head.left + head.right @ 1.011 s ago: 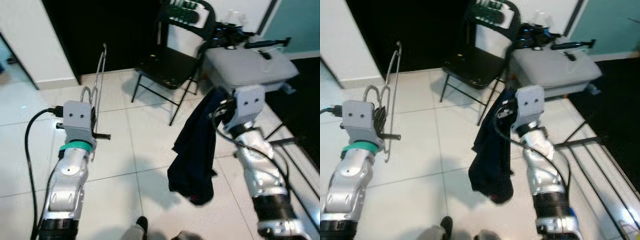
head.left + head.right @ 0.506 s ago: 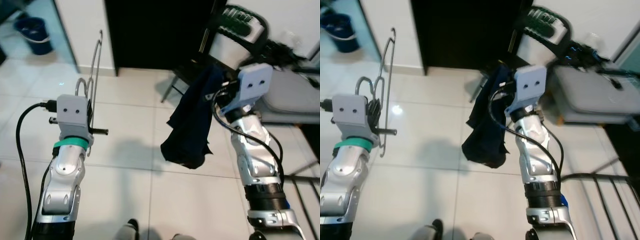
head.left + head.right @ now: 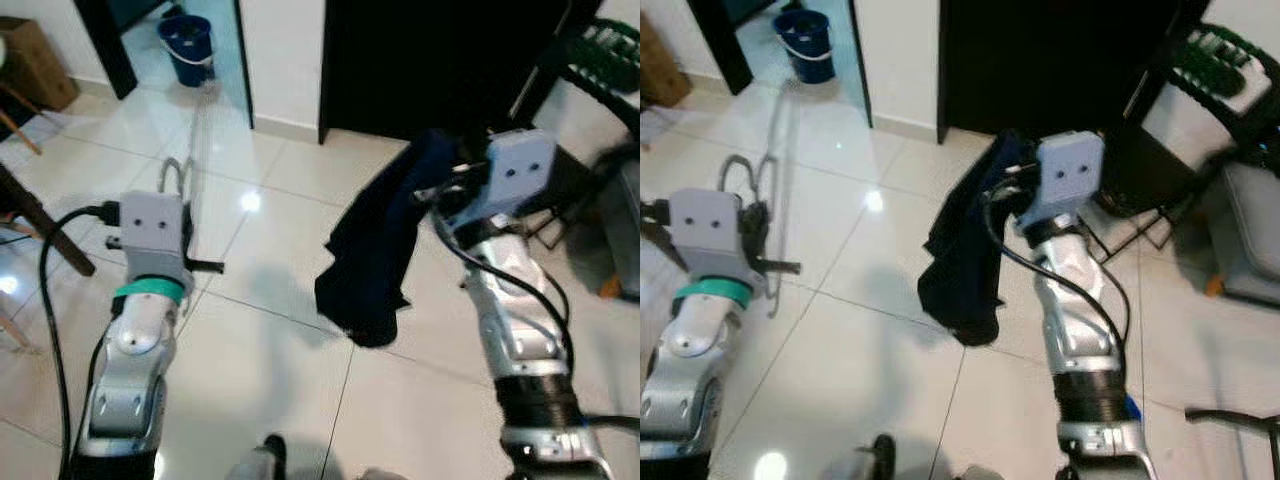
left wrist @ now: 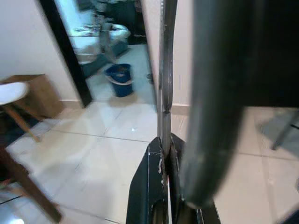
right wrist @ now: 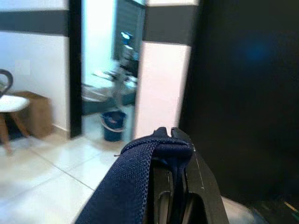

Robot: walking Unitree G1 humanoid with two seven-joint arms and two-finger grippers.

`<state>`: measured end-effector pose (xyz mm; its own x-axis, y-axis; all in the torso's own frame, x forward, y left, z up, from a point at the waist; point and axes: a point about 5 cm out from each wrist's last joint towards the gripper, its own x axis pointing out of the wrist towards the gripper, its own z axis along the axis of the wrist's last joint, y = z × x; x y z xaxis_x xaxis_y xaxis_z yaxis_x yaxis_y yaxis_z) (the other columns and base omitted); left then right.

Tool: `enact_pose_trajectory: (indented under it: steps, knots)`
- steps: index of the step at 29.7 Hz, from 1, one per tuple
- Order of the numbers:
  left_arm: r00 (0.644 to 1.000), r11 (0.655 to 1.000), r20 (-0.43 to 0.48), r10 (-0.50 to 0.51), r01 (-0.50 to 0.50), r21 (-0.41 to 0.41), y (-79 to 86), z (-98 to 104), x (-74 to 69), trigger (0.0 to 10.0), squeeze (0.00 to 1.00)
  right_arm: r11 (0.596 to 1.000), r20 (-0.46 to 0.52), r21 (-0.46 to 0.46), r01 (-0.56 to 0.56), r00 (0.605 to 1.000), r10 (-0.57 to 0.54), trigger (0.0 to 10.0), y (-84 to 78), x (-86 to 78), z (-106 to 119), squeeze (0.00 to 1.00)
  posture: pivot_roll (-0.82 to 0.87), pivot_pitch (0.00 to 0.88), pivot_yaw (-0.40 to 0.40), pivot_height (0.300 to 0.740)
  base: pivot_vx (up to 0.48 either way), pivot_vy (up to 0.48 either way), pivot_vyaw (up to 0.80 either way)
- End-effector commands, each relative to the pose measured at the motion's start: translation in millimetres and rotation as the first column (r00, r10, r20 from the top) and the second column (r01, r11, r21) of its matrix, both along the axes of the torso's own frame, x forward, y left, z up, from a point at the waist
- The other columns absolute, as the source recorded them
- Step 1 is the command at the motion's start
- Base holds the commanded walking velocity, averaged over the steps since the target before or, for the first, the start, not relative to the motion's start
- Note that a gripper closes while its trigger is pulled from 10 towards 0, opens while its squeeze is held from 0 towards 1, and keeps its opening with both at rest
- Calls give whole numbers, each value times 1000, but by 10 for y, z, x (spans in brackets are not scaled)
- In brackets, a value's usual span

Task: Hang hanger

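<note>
Wire hanger upright in closed left jaws (right jaws pinching dark garment).

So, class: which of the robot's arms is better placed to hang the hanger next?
The left. Its gripper is shut on the wire hanger, held upright; the right gripper is busy, clamped on a dark garment.

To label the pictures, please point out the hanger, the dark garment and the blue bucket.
hanger (image 3: 194,150): left eye view, wire shaft.
dark garment (image 3: 375,250): left eye view, hanging middle.
blue bucket (image 3: 190,50): left eye view, its side.
</note>
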<state>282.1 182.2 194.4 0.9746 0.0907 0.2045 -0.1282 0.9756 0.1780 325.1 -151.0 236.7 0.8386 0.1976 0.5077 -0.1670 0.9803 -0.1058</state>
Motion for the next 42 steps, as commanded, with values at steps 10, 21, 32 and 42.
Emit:
enact_pose_trajectory:
  steps: [10,21,32,42]
  knots:
    - [1000,1000,-12,7,-7,0,-11,0,-45,10000,0,1000,31,8,-23,999,23,10000,42,-29,74,0,45,38,18,740,0,0,750]
    - [1000,1000,-6,3,-3,0,-33,35,-30,10000,0,1000,27,5,-25,999,24,10000,43,-34,73,0,36,39,20,740,0,0,749]
    - [1000,1000,3,8,-8,7,-24,83,-22,10000,0,1000,27,11,-24,999,24,10000,58,-31,71,0,48,36,26,740,0,0,748]
    - [1000,1000,22,21,-21,15,-13,121,-7,10000,0,999,32,29,-28,999,27,10000,56,-30,79,0,54,32,32,740,0,0,675]
